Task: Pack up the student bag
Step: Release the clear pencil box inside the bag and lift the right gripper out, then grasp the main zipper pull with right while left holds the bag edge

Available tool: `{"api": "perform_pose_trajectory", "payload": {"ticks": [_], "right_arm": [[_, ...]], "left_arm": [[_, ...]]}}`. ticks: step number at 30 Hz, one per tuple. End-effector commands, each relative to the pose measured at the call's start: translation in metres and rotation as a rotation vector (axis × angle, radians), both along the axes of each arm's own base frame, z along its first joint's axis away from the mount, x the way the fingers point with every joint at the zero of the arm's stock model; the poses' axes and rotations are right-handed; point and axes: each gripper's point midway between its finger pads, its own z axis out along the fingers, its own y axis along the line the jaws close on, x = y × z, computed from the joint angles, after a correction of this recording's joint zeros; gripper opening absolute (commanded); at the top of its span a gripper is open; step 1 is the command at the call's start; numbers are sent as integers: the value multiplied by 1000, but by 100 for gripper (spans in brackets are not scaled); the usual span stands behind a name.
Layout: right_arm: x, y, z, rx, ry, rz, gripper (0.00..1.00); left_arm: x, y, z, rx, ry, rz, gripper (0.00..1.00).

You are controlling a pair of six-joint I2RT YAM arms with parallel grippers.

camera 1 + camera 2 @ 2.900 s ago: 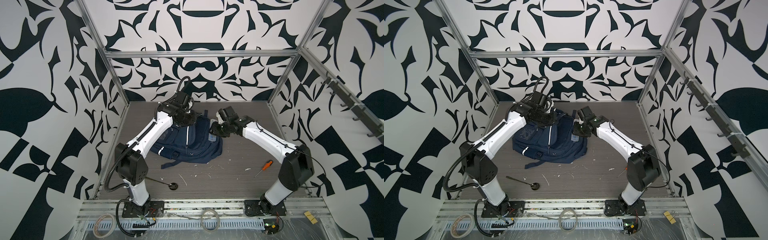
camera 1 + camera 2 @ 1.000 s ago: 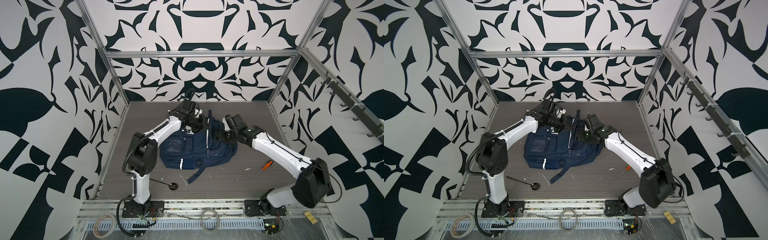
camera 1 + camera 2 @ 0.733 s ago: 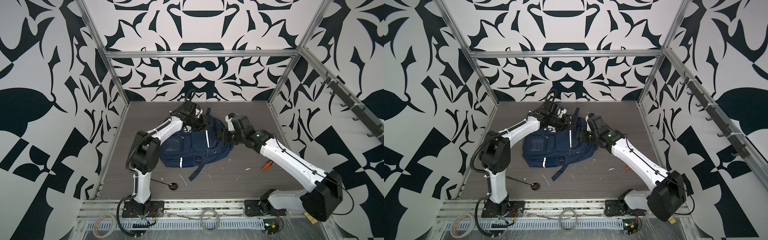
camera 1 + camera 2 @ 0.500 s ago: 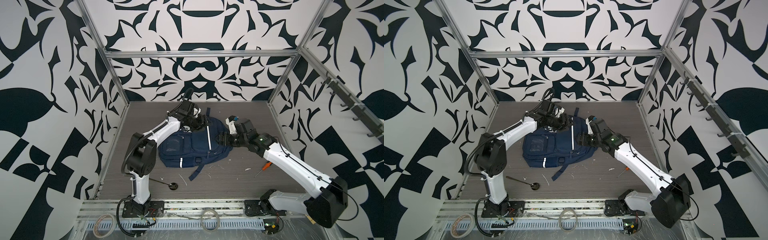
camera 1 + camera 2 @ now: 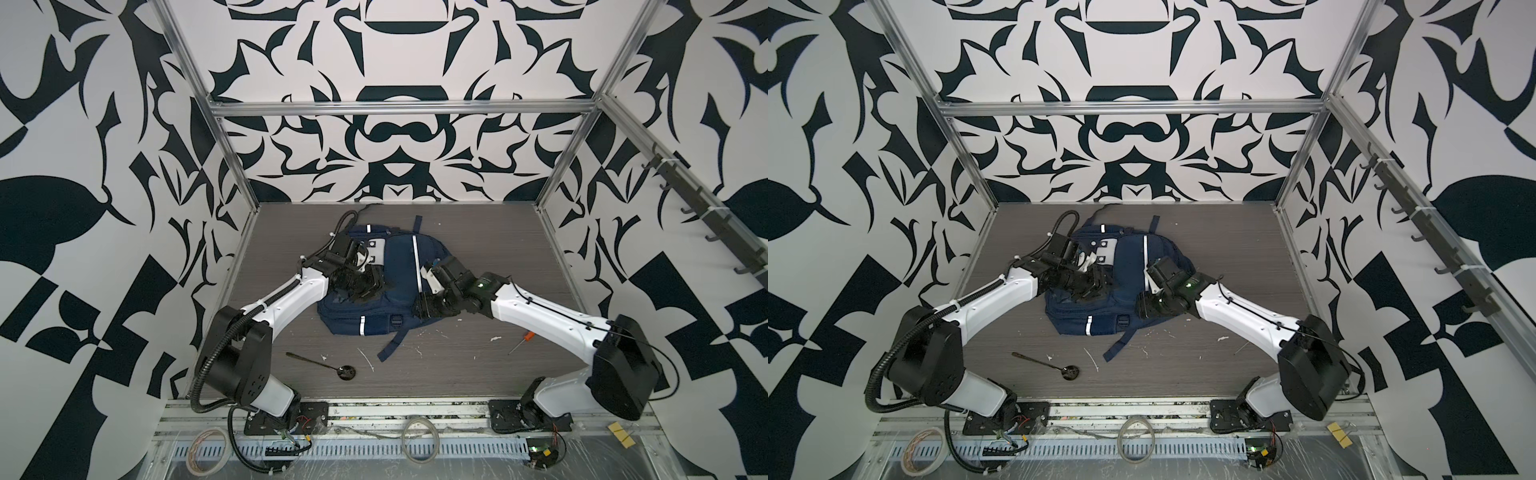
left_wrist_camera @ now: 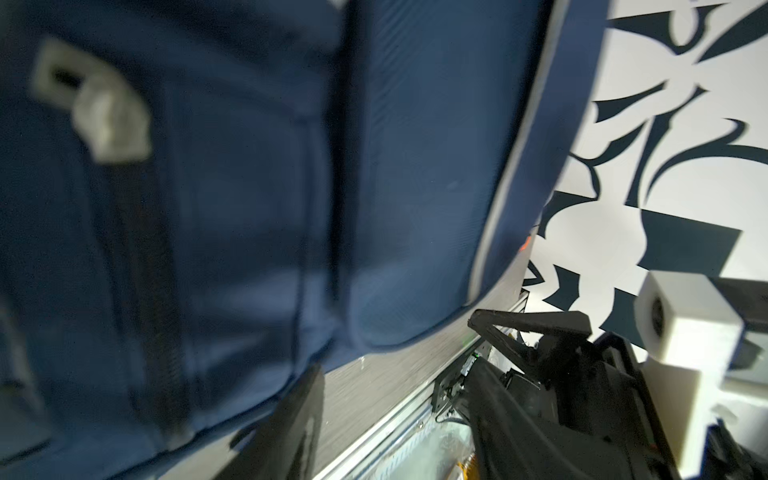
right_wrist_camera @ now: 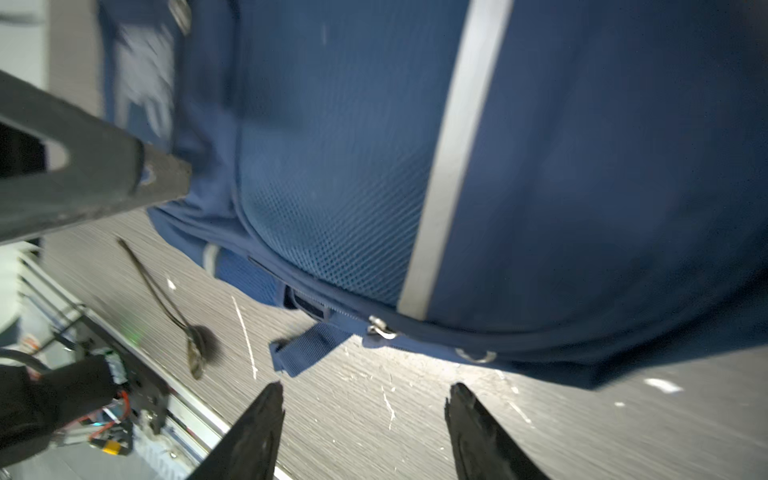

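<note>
The student bag (image 5: 399,270) (image 5: 1127,270), navy with white stripes and a grey-white buckle patch, lies flat in the middle of the table, one dark strap trailing toward the front. My left gripper (image 5: 365,291) (image 5: 1090,293) hovers over the bag's left half. In the left wrist view this gripper (image 6: 395,415) is open and empty, close to the bag's (image 6: 249,187) zip pocket. My right gripper (image 5: 422,309) (image 5: 1144,309) sits at the bag's front right corner. In the right wrist view it (image 7: 365,411) is open over bare table, just off the bag's (image 7: 582,166) zipped edge.
A black spoon (image 5: 328,363) (image 7: 191,340) lies on the table in front of the bag. An orange-handled screwdriver (image 5: 521,341) lies at the front right. White scraps dot the wood-grain table (image 5: 478,249). Patterned walls and metal posts close in three sides.
The left gripper opened and let go of the bag's top, then drew back over its left half. The right gripper slid toward the bag's front right corner. The bag settled flatter.
</note>
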Motion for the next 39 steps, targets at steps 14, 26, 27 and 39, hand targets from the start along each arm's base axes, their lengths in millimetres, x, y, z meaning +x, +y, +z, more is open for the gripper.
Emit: {"api": "perform_pose_trajectory", "payload": {"ticks": [14,26,27,39], "right_arm": [[42,10,-27,-67,-76,-177,51],[51,-7,-51,-210,-135,-218,9],[51,-7,-51,-204,-148,-219,5],[19,-5,-5,-79,-318,84,0]], "left_arm": [[3,-10,-4,-109,24,-9,39],[3,-4,7,-123,14,-31,37],[3,-3,7,-124,16,-29,37],[19,0,8,-125,-11,-31,26]]}}
